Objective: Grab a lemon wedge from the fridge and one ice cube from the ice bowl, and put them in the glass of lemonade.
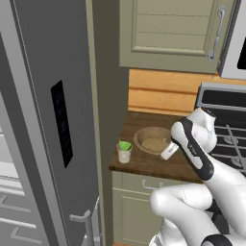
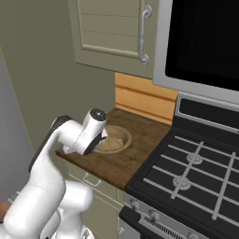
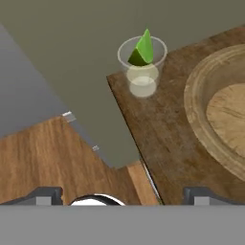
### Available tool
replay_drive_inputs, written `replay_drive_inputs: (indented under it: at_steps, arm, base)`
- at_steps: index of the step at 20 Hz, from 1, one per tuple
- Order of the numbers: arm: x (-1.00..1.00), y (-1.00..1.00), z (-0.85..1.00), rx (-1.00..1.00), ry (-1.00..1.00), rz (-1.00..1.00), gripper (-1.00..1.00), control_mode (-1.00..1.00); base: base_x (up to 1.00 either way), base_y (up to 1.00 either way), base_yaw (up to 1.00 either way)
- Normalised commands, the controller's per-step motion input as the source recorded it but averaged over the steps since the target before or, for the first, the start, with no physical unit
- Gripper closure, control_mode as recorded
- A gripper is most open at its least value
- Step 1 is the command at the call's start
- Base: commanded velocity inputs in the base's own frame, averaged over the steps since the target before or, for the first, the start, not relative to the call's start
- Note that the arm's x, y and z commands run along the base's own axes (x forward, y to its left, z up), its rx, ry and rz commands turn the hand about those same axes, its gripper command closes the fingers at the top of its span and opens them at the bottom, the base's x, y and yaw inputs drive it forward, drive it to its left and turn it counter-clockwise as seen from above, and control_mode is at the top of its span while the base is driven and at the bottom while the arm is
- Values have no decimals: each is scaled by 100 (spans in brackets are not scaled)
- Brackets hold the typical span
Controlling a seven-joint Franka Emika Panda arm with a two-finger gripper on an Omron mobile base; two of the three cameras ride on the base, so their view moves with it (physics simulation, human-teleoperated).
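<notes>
The glass of lemonade (image 3: 142, 72) stands near the left front corner of the wooden counter (image 3: 162, 139), with the green lemon wedge (image 3: 142, 50) sticking up out of it. In the left base view the glass (image 1: 124, 153) carries the wedge (image 1: 125, 145) on top. Just right of it lies the tan ice bowl (image 1: 153, 140) (image 3: 210, 119); a small clear ice cube shows in it. My gripper (image 3: 124, 194) (image 1: 169, 152) hovers over the counter's front edge beside the bowl, open, nothing between its fingertips (image 3: 45, 195). The grey fridge (image 1: 43, 120) fills the left, its door swung open.
A stove (image 2: 196, 172) with black grates adjoins the counter on the right, a dark microwave (image 2: 205, 37) above it. Beige wall cabinets (image 1: 173, 29) hang over the counter. Beyond the counter's left edge there is a drop to the wooden floor (image 3: 43, 158).
</notes>
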Motion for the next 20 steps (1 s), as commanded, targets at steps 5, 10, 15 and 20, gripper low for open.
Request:
replay_drive_inputs:
  at_steps: [5, 10, 15, 20]
  arm:
    - [-22, -14, 80, -15, 10, -17, -100, -100]
    - [-68, -4, -4, 3, 1, -32, -100, -100]
    - [-36, -38, 17, 12, 0, -31, -100, -100]
    - [-42, -11, 53, 14, -14, -21, -100, -100]
  base:
    - [0, 0, 0]
    - [0, 0, 0]
    - [0, 0, 0]
    - [0, 0, 0]
